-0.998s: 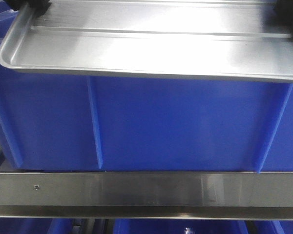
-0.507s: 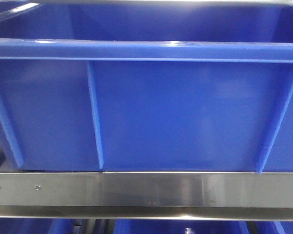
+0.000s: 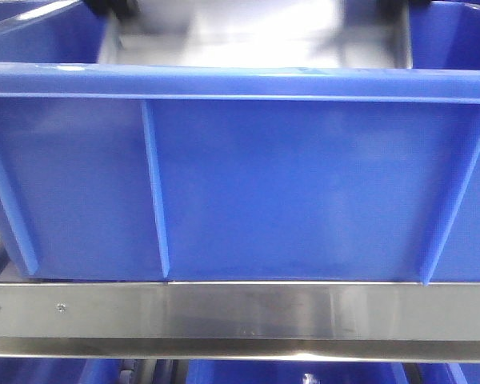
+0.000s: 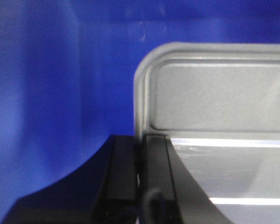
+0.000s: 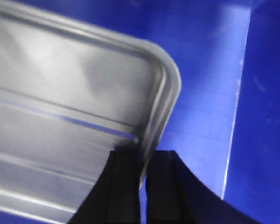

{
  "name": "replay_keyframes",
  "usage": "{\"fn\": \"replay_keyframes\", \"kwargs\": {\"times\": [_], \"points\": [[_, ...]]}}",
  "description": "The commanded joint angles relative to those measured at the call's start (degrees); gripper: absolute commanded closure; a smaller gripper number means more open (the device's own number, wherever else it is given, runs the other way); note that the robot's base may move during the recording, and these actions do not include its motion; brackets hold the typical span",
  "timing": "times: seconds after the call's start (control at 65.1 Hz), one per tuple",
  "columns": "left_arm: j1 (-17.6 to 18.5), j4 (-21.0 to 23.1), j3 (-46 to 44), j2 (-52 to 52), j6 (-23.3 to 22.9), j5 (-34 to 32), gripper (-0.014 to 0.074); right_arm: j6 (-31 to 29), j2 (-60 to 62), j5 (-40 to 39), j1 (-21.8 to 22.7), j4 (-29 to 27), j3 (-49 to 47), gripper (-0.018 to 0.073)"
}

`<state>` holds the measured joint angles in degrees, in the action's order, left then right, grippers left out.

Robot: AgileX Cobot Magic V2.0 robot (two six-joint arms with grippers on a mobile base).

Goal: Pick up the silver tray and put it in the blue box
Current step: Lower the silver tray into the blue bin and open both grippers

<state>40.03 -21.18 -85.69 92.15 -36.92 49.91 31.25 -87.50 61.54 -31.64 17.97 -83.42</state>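
Silver tray [image 5: 70, 93] between blue box [image 3: 304, 184] walls

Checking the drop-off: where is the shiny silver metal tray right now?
The shiny silver metal tray is inside the large bright-blue plastic crate, behind its near rim in the front view, held between the left tool and right tool.

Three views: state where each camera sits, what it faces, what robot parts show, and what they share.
Front view: low, outside the blue box, facing its ribbed side wall above a metal rail; the silver tray shows beyond the rim; no robot part is clear.
Left wrist: behind the left tool, looking along it at the tray's rim pinched inside the box.
Right wrist: behind the right tool, pinching the rim near another corner.
Shared: all three show tray and box.
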Motion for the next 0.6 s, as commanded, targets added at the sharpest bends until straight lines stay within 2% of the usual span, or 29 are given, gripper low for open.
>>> {"fn": "replay_keyframes", "kwargs": {"times": [0.0,0.2,0.384,0.491,0.584], "points": [[-0.5,-1.2,-2.2,0.1,0.9,-5.4,0.0692,-1.4,-0.3,-3.4,2.0,0.5,-2.0,0.0503],[-0.6,-1.3,-2.2,5.1,1.2,-7.3,0.0692,-1.9,-4.2,-7.2,4.7,0.4,-2.0,0.0503],[-1.6,-1.3,-2.2,8.8,1.2,-7.8,0.0684,-2.5,-6.8,-9.2,5.1,0.8,-2.0,0.0503],[-2.5,0.3,-2.2,9.7,1.3,-8.4,0.0633,-3.7,-8.0,-9.6,5.1,0.9,-2.0,0.05],[-3.1,2.3,-2.2,9.7,2.8,-9.2,0.0534,-3.8,-8.3,-9.8,5.1,0.9,-2.0,0.0498]]}}
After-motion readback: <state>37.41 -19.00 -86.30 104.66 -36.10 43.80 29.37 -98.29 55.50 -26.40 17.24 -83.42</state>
